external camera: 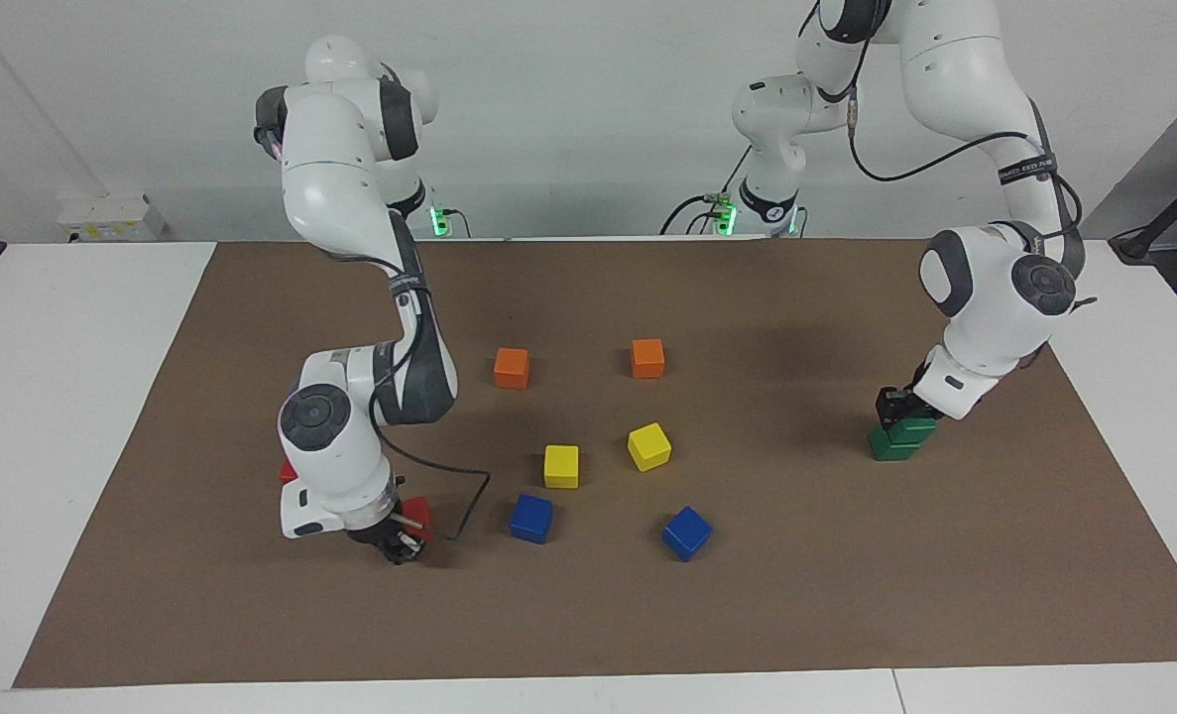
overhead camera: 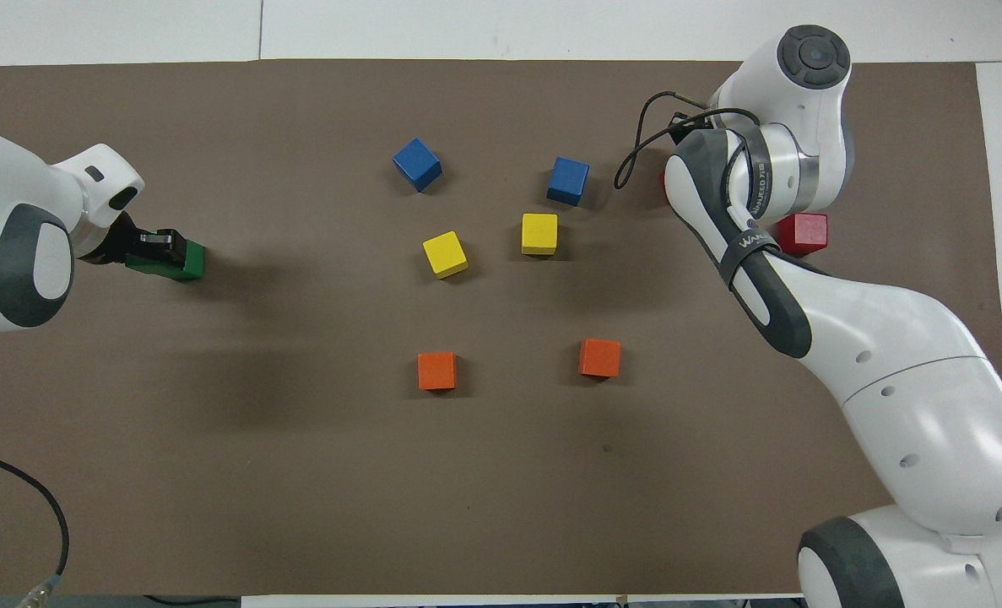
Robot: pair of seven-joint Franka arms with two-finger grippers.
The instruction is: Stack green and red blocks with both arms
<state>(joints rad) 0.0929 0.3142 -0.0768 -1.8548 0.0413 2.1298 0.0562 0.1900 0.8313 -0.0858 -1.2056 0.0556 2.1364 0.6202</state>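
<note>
In the facing view we see our left gripper [external camera: 903, 409] clamped on a green block [external camera: 913, 428] atop the other green block [external camera: 890, 444], greens nearly stacked, our right gripper [external camera: 397, 543] shut beside a red block [external camera: 417, 516], while overhead the second red block [overhead camera: 802, 234] waits alone on the surface [overhead camera: 298, 473].

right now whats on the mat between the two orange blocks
Nothing: between the orange block toward the left arm's end and the other orange block there is only bare brown mat, seen clearly in the overhead view.

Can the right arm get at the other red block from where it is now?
Probably yes: the second red block lies bare on the mat right beside the right arm's wrist, and the right gripper is empty.
</note>
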